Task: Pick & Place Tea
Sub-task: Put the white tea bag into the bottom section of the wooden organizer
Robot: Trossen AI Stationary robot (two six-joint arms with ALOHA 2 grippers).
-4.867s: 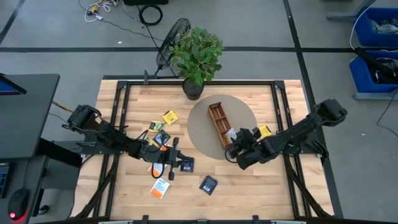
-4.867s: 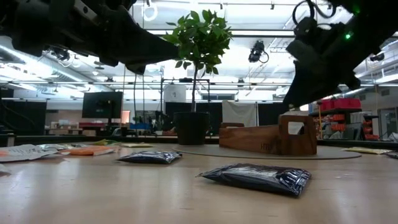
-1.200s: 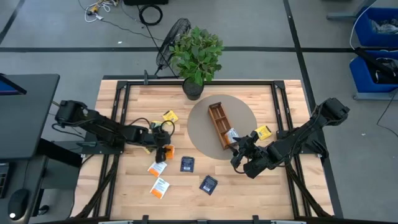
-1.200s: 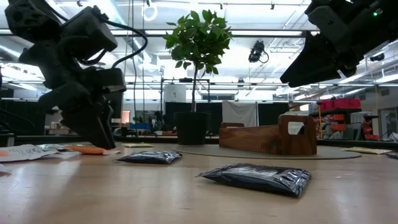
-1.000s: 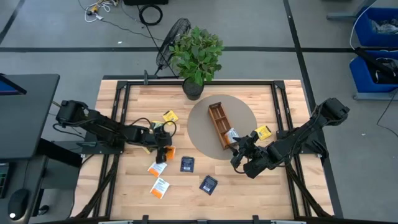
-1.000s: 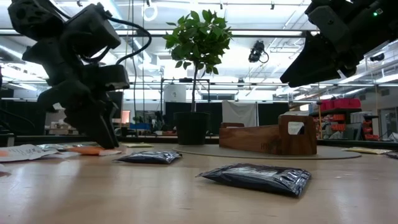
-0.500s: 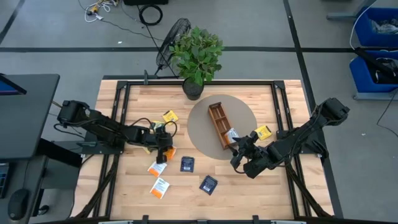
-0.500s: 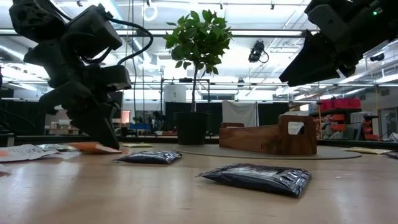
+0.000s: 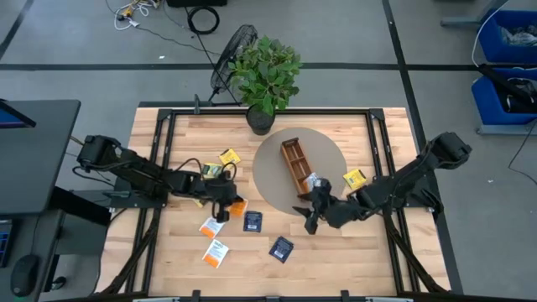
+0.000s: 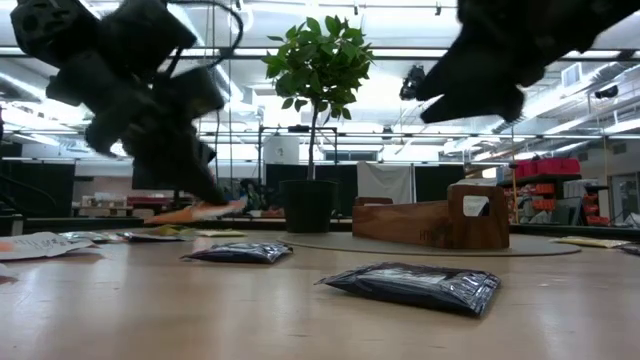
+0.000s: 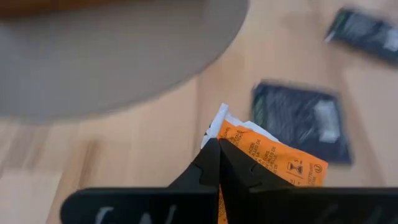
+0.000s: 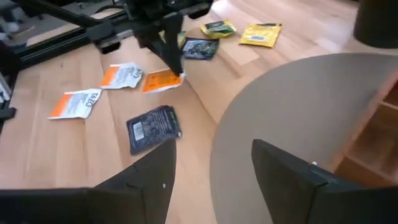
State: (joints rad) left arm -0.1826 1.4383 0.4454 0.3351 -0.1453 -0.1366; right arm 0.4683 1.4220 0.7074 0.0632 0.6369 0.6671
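My left gripper [image 9: 226, 200] is shut on an orange-and-white tea sachet [image 9: 238, 206], just off the left rim of the round grey mat [image 9: 270, 189]. Other tea sachets lie flat on the wood: two orange-and-white ones [image 9: 211, 226] [image 9: 216, 252], two navy ones [image 9: 252, 221] [image 9: 281, 247], a yellow one [image 9: 228, 157] and a green-and-black one [image 9: 210, 170]. The wooden tray [image 9: 295, 168] sits on the mat. My right gripper [image 9: 306, 216] hovers open over the mat's near rim, holding nothing. My left gripper pinches the orange sachet between its two shut fingers [image 11: 211, 163] at one edge [image 11: 239, 146]. The fingers slant down from the table's left. The sachet [image 10: 196, 212] sticks out past the fingertips, almost level, lifted clear of the table.
A potted plant [image 9: 264, 75] stands at the far edge behind the mat. Another yellow sachet [image 9: 355, 178] lies right of the tray. Bare wood lies along the near edge, on both sides of the navy sachets.
My left gripper has come down, taken hold of the orange sachet and lifted it off the table. My right gripper has swung toward the table's left, along the mat's near rim, and turned; its fingers stay open.
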